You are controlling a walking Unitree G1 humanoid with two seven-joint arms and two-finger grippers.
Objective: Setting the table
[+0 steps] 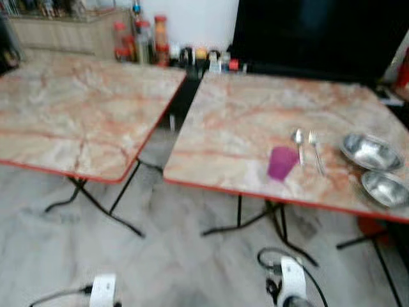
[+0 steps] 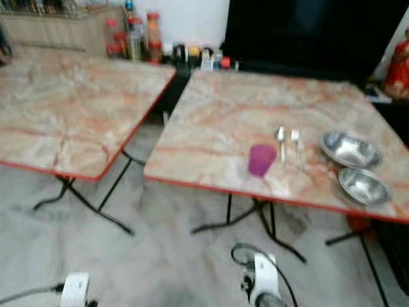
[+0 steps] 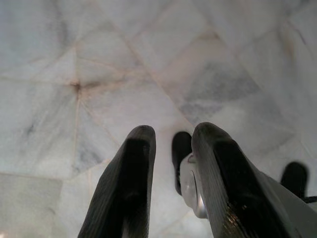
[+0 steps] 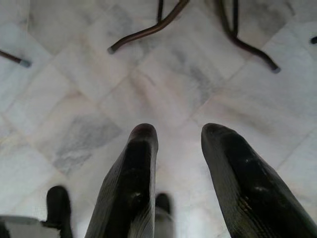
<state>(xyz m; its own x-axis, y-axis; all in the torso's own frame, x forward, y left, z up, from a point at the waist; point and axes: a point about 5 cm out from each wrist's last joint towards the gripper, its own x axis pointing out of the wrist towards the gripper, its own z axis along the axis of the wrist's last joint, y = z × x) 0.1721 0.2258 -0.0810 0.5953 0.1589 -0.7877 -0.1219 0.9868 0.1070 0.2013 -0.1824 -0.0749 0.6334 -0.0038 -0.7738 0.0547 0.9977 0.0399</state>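
Your left gripper (image 3: 171, 144) and right gripper (image 4: 179, 141) hang over the floor (image 3: 99, 74), fingers released, purple cup (image 1: 282, 162), spoon (image 1: 298, 142), fork (image 1: 316, 151), two bowls (image 1: 370, 151) at right on the desk (image 1: 243, 121).

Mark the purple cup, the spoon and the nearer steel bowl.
purple cup (image 1: 282, 162), left eye view, its side wall.
spoon (image 1: 298, 137), left eye view, its bowl end.
nearer steel bowl (image 1: 385, 188), left eye view, its inside.
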